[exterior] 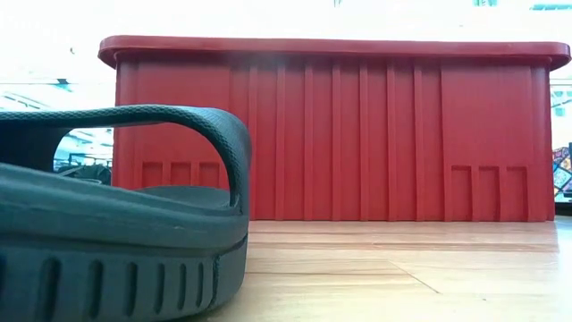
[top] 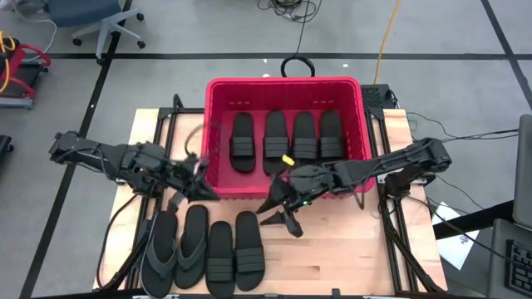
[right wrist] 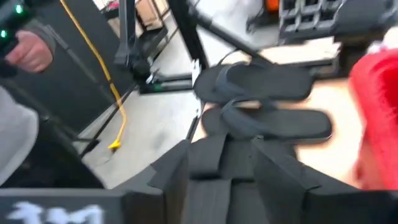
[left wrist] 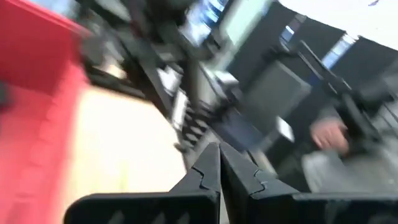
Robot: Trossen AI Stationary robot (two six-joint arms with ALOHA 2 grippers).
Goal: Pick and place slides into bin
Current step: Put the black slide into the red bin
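Red bin [top: 284,90] holds four slides [top: 286,137]; no writing is legible. Left gripper [top: 202,193] is closed and empty; right gripper [top: 281,218] is parted, empty.

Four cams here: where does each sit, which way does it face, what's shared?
High: overhead, straight down; both arms, left gripper, right gripper.
Low: table height, facing the bin; slide close, no arm.
Left wrist: past shut fingers, bin wall, room.
Right wrist: past open fingers, flip-flops, floor.
Shared: the bin, high and low.
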